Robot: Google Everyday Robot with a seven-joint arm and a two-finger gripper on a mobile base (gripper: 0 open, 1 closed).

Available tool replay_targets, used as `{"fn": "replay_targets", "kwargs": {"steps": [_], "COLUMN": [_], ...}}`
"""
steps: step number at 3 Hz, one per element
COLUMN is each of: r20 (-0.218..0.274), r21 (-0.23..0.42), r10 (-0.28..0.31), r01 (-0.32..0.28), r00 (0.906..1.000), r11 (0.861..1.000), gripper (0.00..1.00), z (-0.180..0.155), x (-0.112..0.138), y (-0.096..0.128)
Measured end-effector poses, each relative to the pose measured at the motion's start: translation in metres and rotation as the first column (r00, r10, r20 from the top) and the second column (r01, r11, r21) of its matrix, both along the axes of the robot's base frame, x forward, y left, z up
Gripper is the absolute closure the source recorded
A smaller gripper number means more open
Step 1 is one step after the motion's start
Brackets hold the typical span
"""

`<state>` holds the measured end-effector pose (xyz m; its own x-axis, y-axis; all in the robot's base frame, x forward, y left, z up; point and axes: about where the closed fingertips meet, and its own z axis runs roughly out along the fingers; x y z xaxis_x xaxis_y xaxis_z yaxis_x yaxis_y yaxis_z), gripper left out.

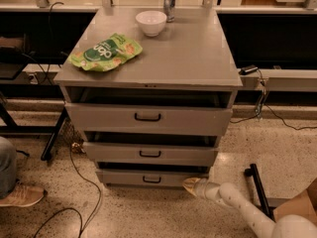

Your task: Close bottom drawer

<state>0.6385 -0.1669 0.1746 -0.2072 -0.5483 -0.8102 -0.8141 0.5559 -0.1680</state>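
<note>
The bottom drawer [148, 178] is the lowest of three grey cabinet drawers, with a narrow front and a small black bar handle. It stands slightly pulled out, like the middle drawer [148, 153] and the taller top drawer [148, 118]. My gripper [192, 185], cream-coloured at the end of a white arm, reaches in from the lower right. Its tip sits against the right end of the bottom drawer's front, near the floor.
On the cabinet top [198, 58] lie a green snack bag [105, 51], a white bowl [151, 22] and a metal can [169, 3]. Cables [79, 182] trail over the speckled floor at left. A person's shoe [20, 195] is at lower left. A black bar [257, 187] lies at right.
</note>
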Motion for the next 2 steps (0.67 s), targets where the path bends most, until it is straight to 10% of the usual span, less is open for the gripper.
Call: {"fn": "replay_targets", "kwargs": {"steps": [1,2], "r20": [0.007,-0.011], "r21": [-0.066,-0.069], "r10": [-0.143,-0.164], "r01": [0.143,0.162], "r00": [0.9897,0.9865], "r11": [0.987,0.984], "gripper": [1.00,1.00], "z": [0.043,0.067], "x": [-0.013,-0.050], "y": [-0.066,-0.066]}}
